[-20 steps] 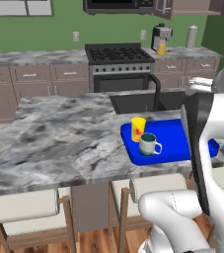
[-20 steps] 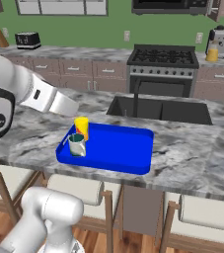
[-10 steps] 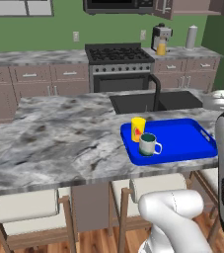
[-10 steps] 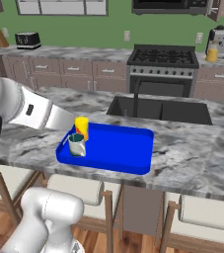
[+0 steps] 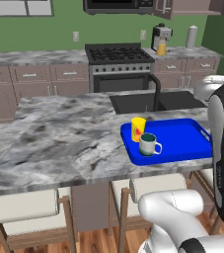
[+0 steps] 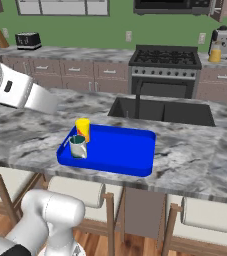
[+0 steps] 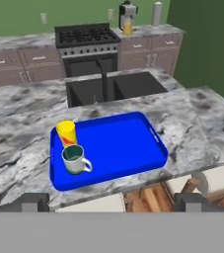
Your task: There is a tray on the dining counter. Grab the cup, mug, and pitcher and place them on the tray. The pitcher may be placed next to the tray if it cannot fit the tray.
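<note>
The blue tray (image 5: 182,143) (image 6: 120,150) (image 7: 123,141) lies on the marbled dining counter (image 5: 59,143) in front of the sink. At the tray's left end stand the yellow cup (image 5: 138,129) (image 6: 82,128) (image 7: 66,132) and, just in front of it, the mug (image 5: 148,144) (image 6: 78,146) (image 7: 74,159), both upright. The pitcher (image 5: 161,48) (image 6: 215,52) (image 7: 127,25) stands far off on the back worktop, under a coffee machine. My gripper (image 7: 112,201) hangs open and empty above the counter's near edge, back from the tray.
A black sink (image 5: 153,101) with a tall dark faucet (image 5: 156,91) sits right behind the tray. Stove (image 5: 116,54) and a grey cylinder (image 5: 191,37) are at the back wall. Stools (image 5: 29,207) stand under the counter's near edge. A toaster (image 6: 27,40) sits far left.
My arm has drawn back from over the tray towards the base, and it covers less of the tray. Cup, mug and tray have stayed put.
</note>
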